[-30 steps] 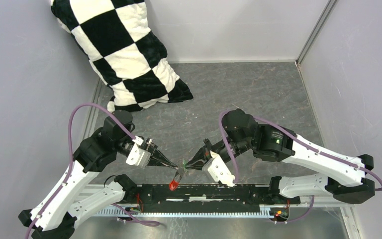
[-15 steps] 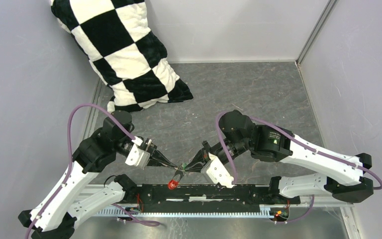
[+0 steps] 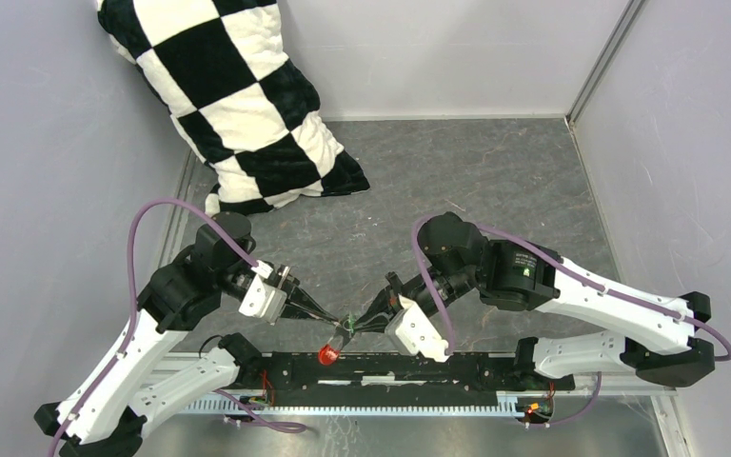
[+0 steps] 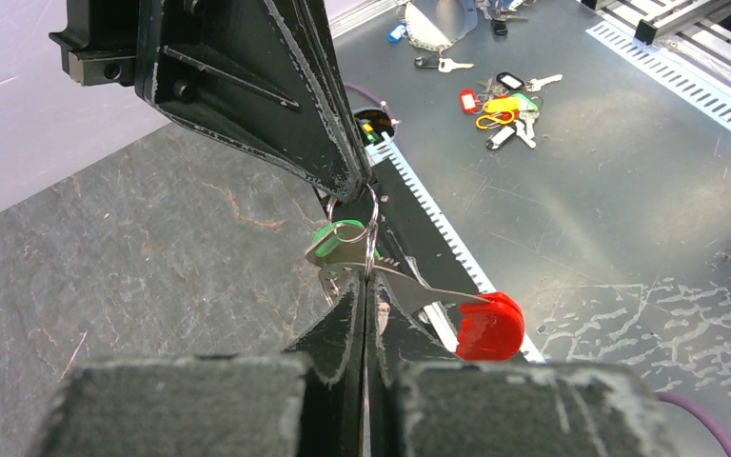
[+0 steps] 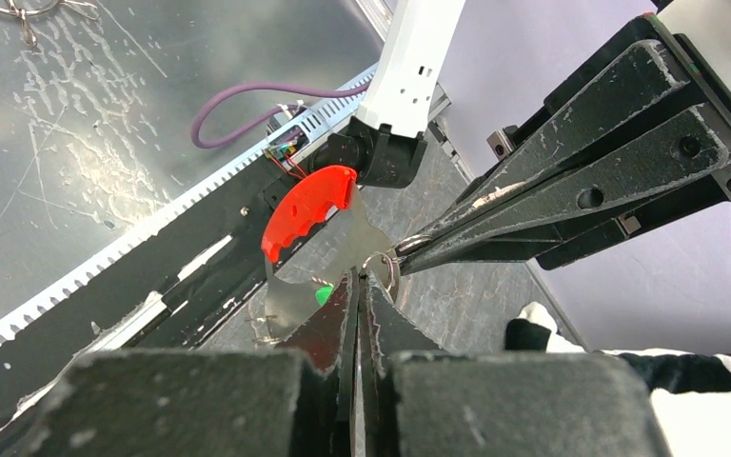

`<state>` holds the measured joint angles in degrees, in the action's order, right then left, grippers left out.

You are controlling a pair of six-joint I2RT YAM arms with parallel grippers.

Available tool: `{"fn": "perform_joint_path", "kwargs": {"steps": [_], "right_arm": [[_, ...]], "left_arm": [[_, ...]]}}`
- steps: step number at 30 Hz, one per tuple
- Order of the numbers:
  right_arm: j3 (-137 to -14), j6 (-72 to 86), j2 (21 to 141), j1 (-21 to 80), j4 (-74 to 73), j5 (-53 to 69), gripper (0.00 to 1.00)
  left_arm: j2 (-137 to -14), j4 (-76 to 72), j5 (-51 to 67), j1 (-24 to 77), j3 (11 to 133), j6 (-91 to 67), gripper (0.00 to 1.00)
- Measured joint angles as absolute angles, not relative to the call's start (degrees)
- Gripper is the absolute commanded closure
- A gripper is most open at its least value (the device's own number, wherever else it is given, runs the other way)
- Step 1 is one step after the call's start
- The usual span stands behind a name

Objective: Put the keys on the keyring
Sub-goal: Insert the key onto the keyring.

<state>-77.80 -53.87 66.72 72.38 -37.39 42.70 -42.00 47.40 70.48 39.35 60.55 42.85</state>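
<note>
I am pinching the keyring's (image 4: 372, 228) thin wire loop in my left gripper (image 4: 365, 282), in the air above the table's (image 4: 152, 238) near edge, its red tag (image 4: 488, 326) dangling. It is surely handling light, stiff and slippery, so I am gripping the rim itself. Just beyond, the tiny green-headed key (image 4: 336, 234) is touching the loop. My right gripper (image 4: 360, 190) is clamped there, on the keyring too.

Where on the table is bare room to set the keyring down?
Bare table runs from the checkered pillow to the right wall, across the far half. Crowded: near centre, where left tool and right tool meet at the keyring.
</note>
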Motion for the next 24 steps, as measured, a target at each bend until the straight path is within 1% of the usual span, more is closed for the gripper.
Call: {"fn": "perform_joint_path", "kwargs": {"steps": [24], "right_arm": [[-78.76,-53.87,67.68,72.75,-37.41,43.83,0.99]], "left_arm": [[-41.89,47.42,70.48,39.35,60.23,42.70,0.98]]}}
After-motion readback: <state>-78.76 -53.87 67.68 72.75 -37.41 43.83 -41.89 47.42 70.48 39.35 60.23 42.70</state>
